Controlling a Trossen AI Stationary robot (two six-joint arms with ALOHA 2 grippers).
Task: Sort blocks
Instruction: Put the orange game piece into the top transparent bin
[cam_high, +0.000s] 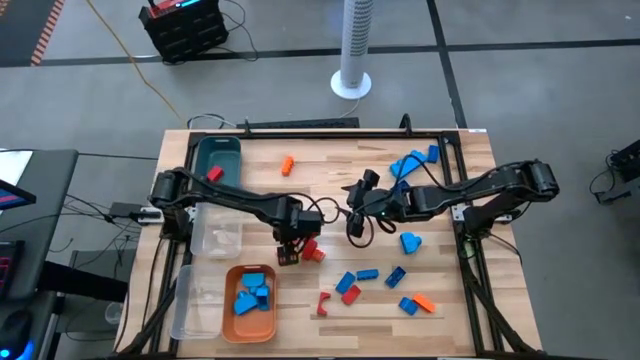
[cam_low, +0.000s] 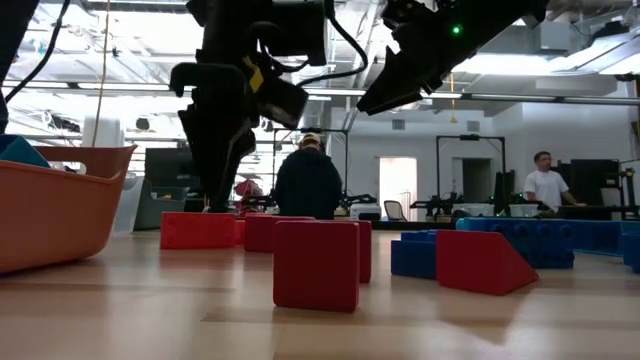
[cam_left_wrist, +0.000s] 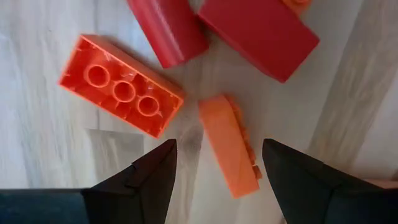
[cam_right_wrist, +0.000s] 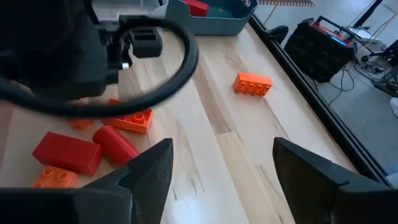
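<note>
The left pincer (cam_high: 289, 250) sits just left of centre in the high view, down over a little clump of red blocks (cam_high: 313, 250), but from up there the arm covers most of what's under it. The left wrist view fills that in: fingers apart, nothing held, with a slim orange block (cam_left_wrist: 228, 145) lying in the gap, an upside-down orange brick (cam_left_wrist: 121, 85) beside it and two red pieces (cam_left_wrist: 258, 34) further on.

The right pincer (cam_high: 357, 205) hangs around the middle of the high view, near the left arm. Its own camera shows the fingers spread and empty, with a lone orange brick (cam_right_wrist: 252, 83) on the bare wood and the teal bin (cam_right_wrist: 217, 18) cut off at the top edge.

Only the high view gives the whole spread:
- blue blocks (cam_high: 414, 163) at upper right
- a mixed scatter at lower centre
- the orange tray (cam_high: 250, 300) at lower left, with blue ones in it
- a clear bin (cam_high: 218, 230) above the tray

The low view is mostly red blocks (cam_low: 316, 264) up close. The desk (cam_high: 340, 170) is light wood planks. Behind it there's a workshop with two people (cam_low: 308, 180) standing.
</note>
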